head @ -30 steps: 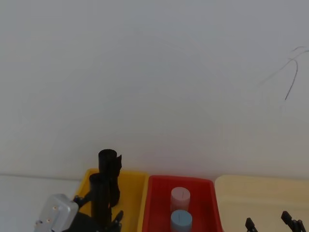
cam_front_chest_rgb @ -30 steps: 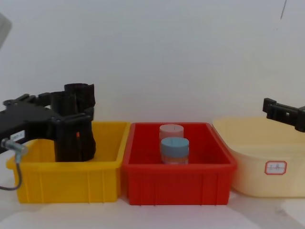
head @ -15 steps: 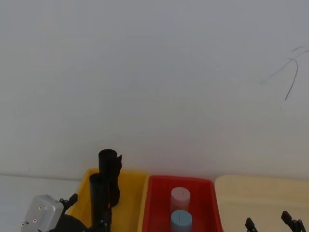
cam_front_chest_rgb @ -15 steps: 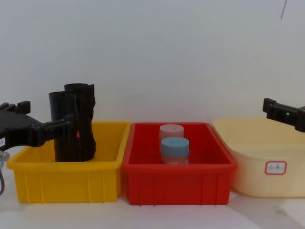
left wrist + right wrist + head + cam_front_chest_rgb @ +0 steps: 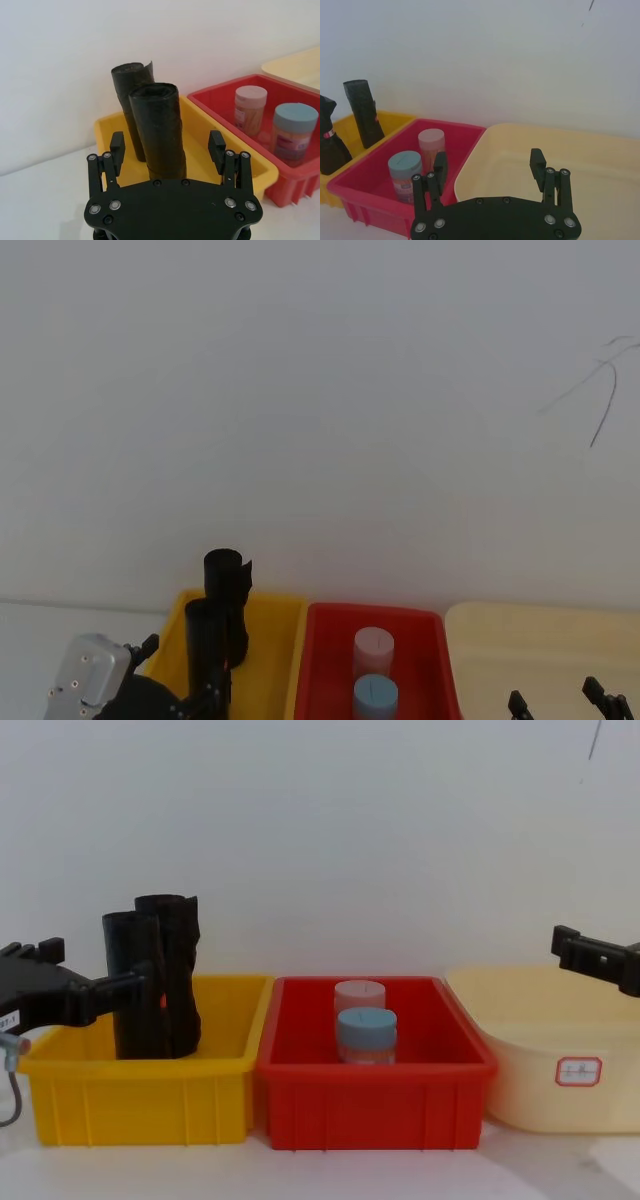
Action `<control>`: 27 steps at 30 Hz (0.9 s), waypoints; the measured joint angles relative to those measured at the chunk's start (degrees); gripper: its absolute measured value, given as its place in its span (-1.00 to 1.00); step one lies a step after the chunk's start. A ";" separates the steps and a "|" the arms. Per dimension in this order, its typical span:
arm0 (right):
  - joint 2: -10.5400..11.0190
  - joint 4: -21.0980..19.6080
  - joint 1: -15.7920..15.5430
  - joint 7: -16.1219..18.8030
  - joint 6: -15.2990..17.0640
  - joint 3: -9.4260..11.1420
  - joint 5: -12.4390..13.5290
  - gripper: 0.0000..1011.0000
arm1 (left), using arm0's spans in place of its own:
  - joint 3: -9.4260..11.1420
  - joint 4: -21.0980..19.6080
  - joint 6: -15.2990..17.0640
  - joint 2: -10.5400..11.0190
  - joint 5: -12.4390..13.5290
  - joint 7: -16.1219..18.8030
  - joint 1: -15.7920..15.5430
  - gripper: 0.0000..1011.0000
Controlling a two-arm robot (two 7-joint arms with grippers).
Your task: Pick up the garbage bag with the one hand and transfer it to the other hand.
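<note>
Left tool (image 5: 167,137) spread wider than front roll (image 5: 157,125): gaps both sides. Rear roll (image 5: 129,80) sits just behind, blocking far side. Yellow bin (image 5: 140,1095) wall covers rolls' lower part; air above rolls free.

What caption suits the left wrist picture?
Open left claw facing the garbage bag and another roll in a yellow bin.

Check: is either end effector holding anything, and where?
Nothing is held. Left end effector is open, fingers clear of the garbage bag; right end effector is open above the cream tub.
</note>
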 joint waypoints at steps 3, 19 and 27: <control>0.00 0.00 0.00 0.00 0.00 0.00 0.00 0.98 | -0.08 1.32 -0.56 -0.52 0.03 -0.27 -0.88 0.98; 0.00 0.00 0.00 0.00 0.00 0.00 0.00 0.98 | 0.17 8.86 -2.99 -3.27 -0.06 -3.10 -6.04 0.98; 0.00 0.00 0.00 0.00 0.00 0.00 0.00 0.98 | 1.03 14.42 -4.05 -5.26 -0.25 -5.50 -10.03 0.98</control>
